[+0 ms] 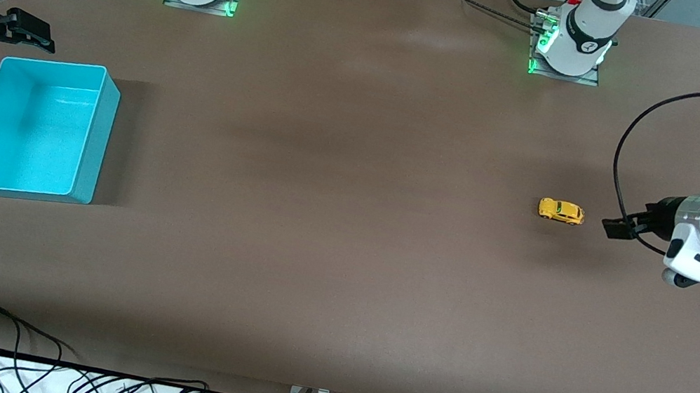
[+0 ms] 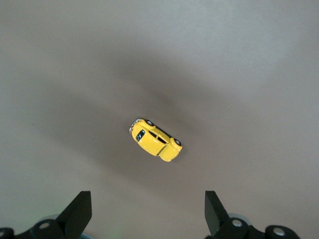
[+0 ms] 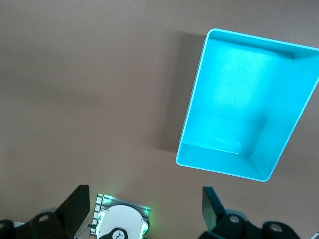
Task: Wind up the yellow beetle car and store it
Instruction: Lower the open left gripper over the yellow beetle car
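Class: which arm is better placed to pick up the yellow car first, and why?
The left. Its open left gripper hangs just beside the yellow beetle car, at that end of the table. The right gripper, also open, waits by the turquoise bin.

Cut off at the front view's edges: the right gripper [image 1: 29, 32] with most of its arm; likewise the left arm past its wrist. Too small there to read: the yellow beetle car [image 1: 561, 211] in its details.
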You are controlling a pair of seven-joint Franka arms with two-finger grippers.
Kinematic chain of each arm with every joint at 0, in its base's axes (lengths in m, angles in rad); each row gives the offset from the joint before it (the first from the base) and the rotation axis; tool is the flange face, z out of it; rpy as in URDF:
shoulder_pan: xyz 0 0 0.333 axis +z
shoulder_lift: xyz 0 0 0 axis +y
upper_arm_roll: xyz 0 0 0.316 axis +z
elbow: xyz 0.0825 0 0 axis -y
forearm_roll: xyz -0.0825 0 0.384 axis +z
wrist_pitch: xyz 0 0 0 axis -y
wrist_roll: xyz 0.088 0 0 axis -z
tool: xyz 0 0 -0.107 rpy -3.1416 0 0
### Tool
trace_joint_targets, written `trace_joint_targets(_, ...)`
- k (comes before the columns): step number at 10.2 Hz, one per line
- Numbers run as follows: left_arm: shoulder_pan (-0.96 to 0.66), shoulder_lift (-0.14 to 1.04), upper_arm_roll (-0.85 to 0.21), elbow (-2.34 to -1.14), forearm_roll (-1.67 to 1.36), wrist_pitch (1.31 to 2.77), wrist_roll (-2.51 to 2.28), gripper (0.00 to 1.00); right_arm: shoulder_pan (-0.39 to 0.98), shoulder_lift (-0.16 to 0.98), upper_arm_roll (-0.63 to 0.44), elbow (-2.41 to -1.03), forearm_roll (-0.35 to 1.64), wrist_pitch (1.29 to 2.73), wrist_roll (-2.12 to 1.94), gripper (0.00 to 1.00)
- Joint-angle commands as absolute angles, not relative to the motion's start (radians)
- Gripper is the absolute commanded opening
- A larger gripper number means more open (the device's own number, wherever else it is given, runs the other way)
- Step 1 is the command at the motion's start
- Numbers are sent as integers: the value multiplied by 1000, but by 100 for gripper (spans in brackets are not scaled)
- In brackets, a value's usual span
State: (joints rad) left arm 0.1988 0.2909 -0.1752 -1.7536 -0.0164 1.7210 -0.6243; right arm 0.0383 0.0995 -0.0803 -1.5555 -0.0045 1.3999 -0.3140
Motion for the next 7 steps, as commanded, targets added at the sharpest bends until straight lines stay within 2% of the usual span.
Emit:
trace_joint_targets(1, 204, 291, -175, -1851, -31, 1834, -949, 100, 32, 106, -80, -1535, -2, 1379, -331, 100)
trace_joint_targets(7, 199, 287, -181, -2162, -26, 2248, -1311, 100, 31, 107, -80, -1536, -2, 1382, -331, 100)
